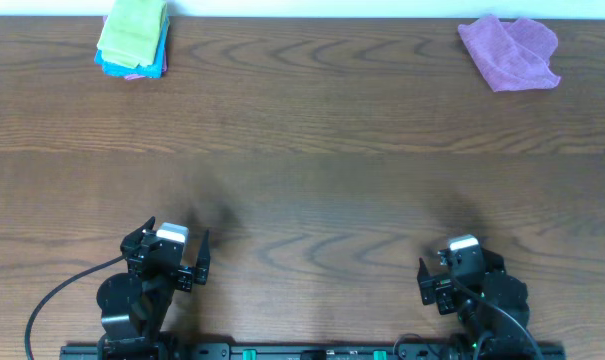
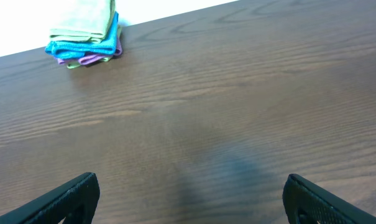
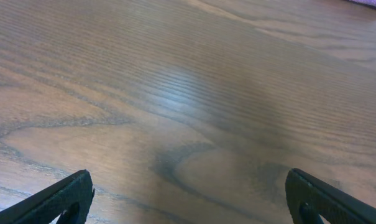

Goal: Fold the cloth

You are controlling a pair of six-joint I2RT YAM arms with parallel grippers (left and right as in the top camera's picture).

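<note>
The cloth [image 1: 509,52] lies crumpled in a loose heap at the far right corner of the worktop [image 1: 302,180], very near to the far edge. No tag can be seen on it from above. At the far left corner there is a stack of folded cloths [image 1: 133,38], yellow-green on top, blue under it and a purple layer at the bottom. Both arms are at the near edge, well apart from the cloth. The left pincer [image 2: 191,202] stands wide with nothing between its fingers, and the right pincer [image 3: 191,199] is the same, wide and empty over bare wood. I think no step of the folding is begun. The main danger is the place of the cloth: a push while the right arm reaches for it could slide it over the far edge. Because it is bunched, a pinch may take several layers together, so it will not spread flat. The left arm is on the other side, so the cloth probably must first be pulled toward the middle.
</note>
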